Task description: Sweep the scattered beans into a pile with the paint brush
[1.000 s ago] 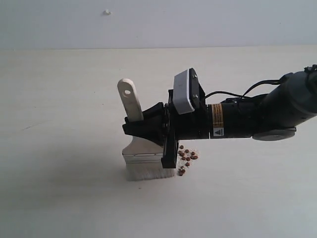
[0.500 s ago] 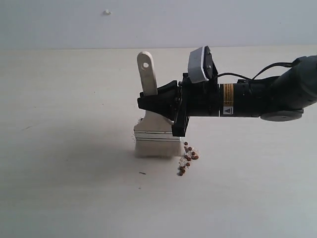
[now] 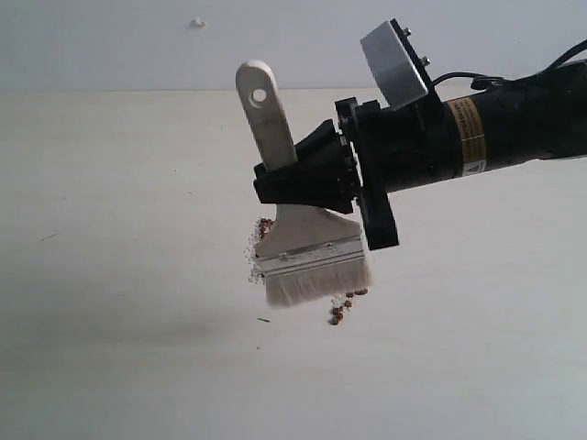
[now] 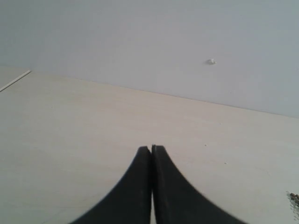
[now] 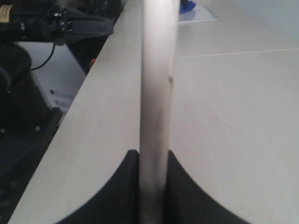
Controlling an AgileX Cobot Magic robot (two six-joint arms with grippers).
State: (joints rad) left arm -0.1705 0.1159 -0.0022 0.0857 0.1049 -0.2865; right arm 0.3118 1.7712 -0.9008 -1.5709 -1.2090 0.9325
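Note:
My right gripper (image 3: 275, 183) is shut on the light wooden handle of the paint brush (image 3: 312, 257). The brush hangs tilted above the table, cream bristles (image 3: 316, 284) down, its holed handle end up and to the left. In the right wrist view the handle (image 5: 158, 93) runs straight out between the jaws of the right gripper (image 5: 154, 156). A small pile of reddish-brown beans (image 3: 341, 310) lies just below the bristles, partly hidden by them. More beans (image 3: 264, 226) with white grains show at the brush's left edge. My left gripper (image 4: 151, 148) is shut and empty over bare table, with a few beans (image 4: 293, 197) at that view's edge.
The pale table (image 3: 110, 275) stretches back to a grey wall that bears a white speck (image 3: 198, 22). A thin dark speck (image 3: 263, 320) lies left of the pile. In the right wrist view the table edge (image 5: 88, 93) drops off to dark equipment (image 5: 42, 28).
The right gripper has lifted the brush off the table, moved it up and a little right, and tilted it. The beans at the brush's left edge have come into view.

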